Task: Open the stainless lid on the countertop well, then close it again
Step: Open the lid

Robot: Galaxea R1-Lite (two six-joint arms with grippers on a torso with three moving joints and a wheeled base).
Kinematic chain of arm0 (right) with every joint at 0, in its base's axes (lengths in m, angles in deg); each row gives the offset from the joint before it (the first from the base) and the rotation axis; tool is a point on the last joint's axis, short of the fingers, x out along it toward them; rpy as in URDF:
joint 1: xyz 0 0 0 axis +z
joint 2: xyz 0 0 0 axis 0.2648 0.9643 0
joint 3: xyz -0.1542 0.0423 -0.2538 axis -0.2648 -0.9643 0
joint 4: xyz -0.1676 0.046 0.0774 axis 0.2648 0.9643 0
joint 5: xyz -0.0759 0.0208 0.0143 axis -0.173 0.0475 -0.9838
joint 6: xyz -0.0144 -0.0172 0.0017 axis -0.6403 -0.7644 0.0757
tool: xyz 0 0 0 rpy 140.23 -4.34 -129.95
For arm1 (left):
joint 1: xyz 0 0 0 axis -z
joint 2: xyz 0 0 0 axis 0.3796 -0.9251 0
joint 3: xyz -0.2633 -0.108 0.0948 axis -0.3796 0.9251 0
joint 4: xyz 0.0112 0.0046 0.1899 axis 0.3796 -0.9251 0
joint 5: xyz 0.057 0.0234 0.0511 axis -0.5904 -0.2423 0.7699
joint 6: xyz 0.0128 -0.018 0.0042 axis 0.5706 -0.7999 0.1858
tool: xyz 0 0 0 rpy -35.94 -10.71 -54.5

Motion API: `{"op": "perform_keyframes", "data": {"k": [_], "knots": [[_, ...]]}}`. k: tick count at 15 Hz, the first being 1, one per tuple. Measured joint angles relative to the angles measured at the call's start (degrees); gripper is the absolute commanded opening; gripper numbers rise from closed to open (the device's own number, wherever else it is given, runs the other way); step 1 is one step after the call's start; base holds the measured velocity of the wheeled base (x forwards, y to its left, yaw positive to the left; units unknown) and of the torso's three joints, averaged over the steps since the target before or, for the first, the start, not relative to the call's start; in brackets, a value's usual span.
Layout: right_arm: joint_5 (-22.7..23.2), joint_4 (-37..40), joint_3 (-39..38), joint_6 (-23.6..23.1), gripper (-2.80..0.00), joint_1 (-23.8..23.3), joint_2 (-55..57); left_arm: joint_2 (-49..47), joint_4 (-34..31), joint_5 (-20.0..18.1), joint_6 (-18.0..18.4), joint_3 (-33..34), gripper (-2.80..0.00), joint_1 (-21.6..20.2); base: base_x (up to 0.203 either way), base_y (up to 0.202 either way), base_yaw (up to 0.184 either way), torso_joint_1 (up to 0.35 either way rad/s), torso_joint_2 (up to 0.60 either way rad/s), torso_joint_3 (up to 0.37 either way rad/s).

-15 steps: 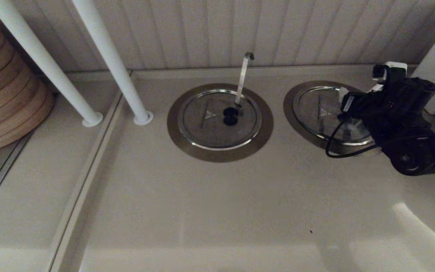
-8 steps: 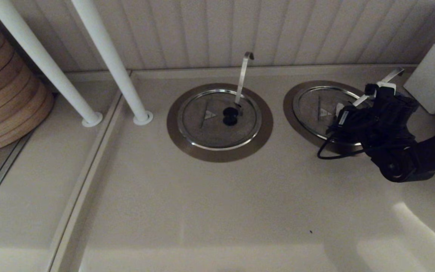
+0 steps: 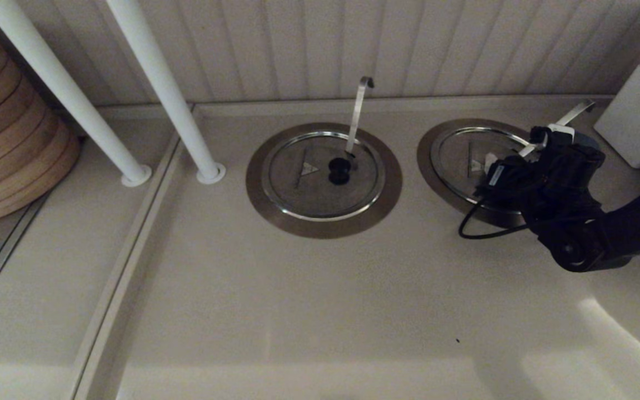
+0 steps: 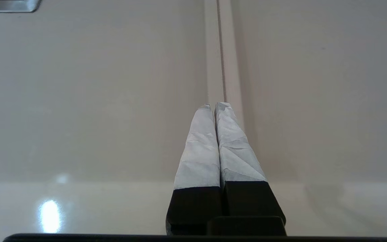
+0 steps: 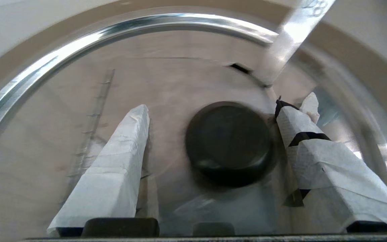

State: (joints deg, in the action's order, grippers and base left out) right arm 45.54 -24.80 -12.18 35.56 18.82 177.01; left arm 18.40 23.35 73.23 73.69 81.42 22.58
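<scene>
The stainless lid [image 3: 464, 158] lies flat and closed on the countertop well [image 3: 426, 153] at the right. The slanted ladle handle [image 3: 574, 113] pokes out behind it. My right gripper [image 3: 514, 172] hangs low over the lid and hides its knob in the head view. In the right wrist view the gripper [image 5: 225, 106] is open, and its taped fingers [image 5: 123, 158] stand on either side of the black knob [image 5: 228, 143] with gaps between. The lid [image 5: 166, 80] and ladle handle [image 5: 291, 37] show there too. The left gripper [image 4: 215, 106] is shut over bare counter.
A twin well and lid [image 3: 303, 191] with an upright hook-tipped handle [image 3: 358, 111] sits at the centre. Two white posts [image 3: 173, 100] stand at the back left, next to stacked bamboo steamers [image 3: 3, 133]. A white container [image 3: 631, 119] is at the far right.
The right gripper has come down and to the left over the right lid. The ladle handle behind it has come into view.
</scene>
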Motion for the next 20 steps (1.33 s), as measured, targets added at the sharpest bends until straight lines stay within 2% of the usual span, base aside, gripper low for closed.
{"op": "perform_keyframes", "data": {"k": [11,20], "knots": [[-0.3,-1.6,0.4,-0.3,0.0,1.4,-1.0,0.0,0.0,0.0,0.0,0.0,-2.8,0.0,0.0,0.0,0.0,0.0,0.0,0.0],[-0.6,-1.4,1.5,-3.3,0.0,2.9,-3.8,0.0,0.0,0.0,0.0,0.0,-2.8,0.0,0.0,0.0,0.0,0.0,0.0,0.0]]}}
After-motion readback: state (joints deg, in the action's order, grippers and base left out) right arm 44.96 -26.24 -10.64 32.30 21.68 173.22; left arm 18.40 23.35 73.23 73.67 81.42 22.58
